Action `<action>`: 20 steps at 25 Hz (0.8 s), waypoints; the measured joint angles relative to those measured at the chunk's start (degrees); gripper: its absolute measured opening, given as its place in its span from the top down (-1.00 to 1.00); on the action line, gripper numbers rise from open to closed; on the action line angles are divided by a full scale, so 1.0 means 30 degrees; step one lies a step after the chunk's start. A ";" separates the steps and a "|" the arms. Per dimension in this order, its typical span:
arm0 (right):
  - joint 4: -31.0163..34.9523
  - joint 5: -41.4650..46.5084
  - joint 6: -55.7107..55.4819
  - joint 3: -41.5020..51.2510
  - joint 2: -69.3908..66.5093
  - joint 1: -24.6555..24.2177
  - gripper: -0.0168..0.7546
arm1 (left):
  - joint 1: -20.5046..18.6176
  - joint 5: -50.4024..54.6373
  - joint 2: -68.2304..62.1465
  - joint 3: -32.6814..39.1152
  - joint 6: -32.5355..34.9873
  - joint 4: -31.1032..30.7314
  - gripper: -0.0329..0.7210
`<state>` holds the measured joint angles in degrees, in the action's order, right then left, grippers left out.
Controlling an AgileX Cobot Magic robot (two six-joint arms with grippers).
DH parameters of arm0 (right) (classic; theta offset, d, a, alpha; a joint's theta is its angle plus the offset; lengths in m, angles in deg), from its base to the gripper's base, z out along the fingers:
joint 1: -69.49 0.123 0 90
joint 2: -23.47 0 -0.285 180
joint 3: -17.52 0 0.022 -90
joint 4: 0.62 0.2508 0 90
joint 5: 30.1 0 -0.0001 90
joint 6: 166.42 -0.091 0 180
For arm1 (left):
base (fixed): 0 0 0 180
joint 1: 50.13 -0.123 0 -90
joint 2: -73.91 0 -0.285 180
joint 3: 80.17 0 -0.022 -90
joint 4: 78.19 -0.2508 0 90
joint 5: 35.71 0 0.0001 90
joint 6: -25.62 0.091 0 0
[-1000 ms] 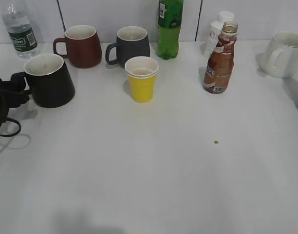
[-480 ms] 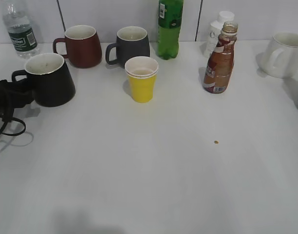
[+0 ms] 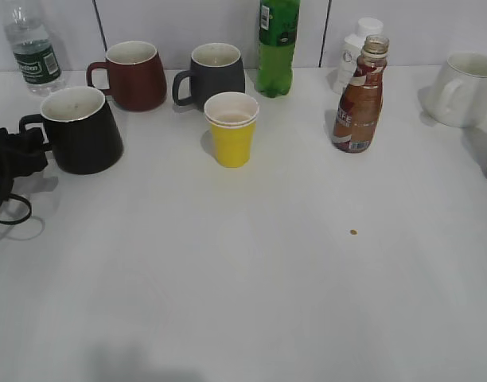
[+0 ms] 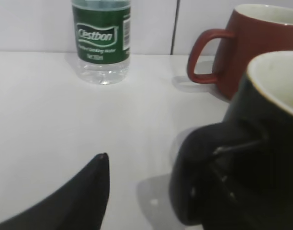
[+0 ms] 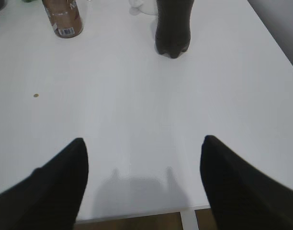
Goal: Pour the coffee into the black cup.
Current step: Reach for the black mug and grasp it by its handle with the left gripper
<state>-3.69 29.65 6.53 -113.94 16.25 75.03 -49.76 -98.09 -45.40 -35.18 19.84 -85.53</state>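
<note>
The black cup [image 3: 83, 134] stands at the left of the table, its loop handle [image 3: 30, 123] pointing left. My left gripper [image 3: 21, 151] is at that handle with its jaws apart. In the left wrist view [image 4: 161, 160] one finger [image 4: 86, 194] is left of the handle [image 4: 194, 177], and the other is a dark shape against the cup [image 4: 266, 139]. The coffee bottle [image 3: 359, 99] stands uncapped at the back right, and also shows in the right wrist view [image 5: 63, 18]. My right gripper [image 5: 144, 146] is open and empty over the table's front edge, out of the exterior view.
A maroon mug [image 3: 134, 76], a dark grey mug [image 3: 213, 73], a yellow cup [image 3: 231, 127], a green bottle [image 3: 277, 48] and a water bottle [image 3: 33, 49] stand at the back. A white bottle [image 3: 353, 48], a white mug [image 3: 466, 87] and a dark bottle [image 5: 173, 26] are at the right.
My left gripper has shifted slightly at the black cup's handle, and the cup has moved a little and now stands level. The rest has not moved.
</note>
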 joint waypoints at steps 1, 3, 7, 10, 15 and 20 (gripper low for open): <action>0.0000 0.0000 0.0000 0.0000 0.0000 0.0000 -0.52 | -0.0014 -0.0051 0.0000 0.0000 0.0000 -0.0199 -0.24; 0.0000 0.0000 0.0000 0.0000 0.0000 0.0000 -0.52 | -0.0014 -0.0060 0.0000 0.0000 0.0000 -0.0622 -0.24; 0.0000 0.0000 0.0000 0.0000 0.0000 0.0000 -0.52 | -0.0014 -0.0060 -0.0044 -0.0170 0.0000 -0.1003 -0.24; 0.0000 0.0000 0.0000 0.0000 0.0000 0.0000 -0.52 | -0.0059 -0.0060 -0.0189 -0.0588 0.0000 -0.1261 -0.24; 0.0000 0.0000 0.0000 0.0000 0.0000 0.0000 -0.52 | -0.0059 0.0269 -0.0264 -0.0875 0.0000 -0.1425 -0.24; 0.0000 0.0000 0.0000 0.0000 0.0000 0.0000 -0.52 | -0.0059 0.0365 -0.0390 -0.0881 0.0000 -0.1446 -0.24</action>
<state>-3.69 29.65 6.53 -113.94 16.25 75.03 -49.94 -96.99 -46.56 -37.82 19.84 -89.87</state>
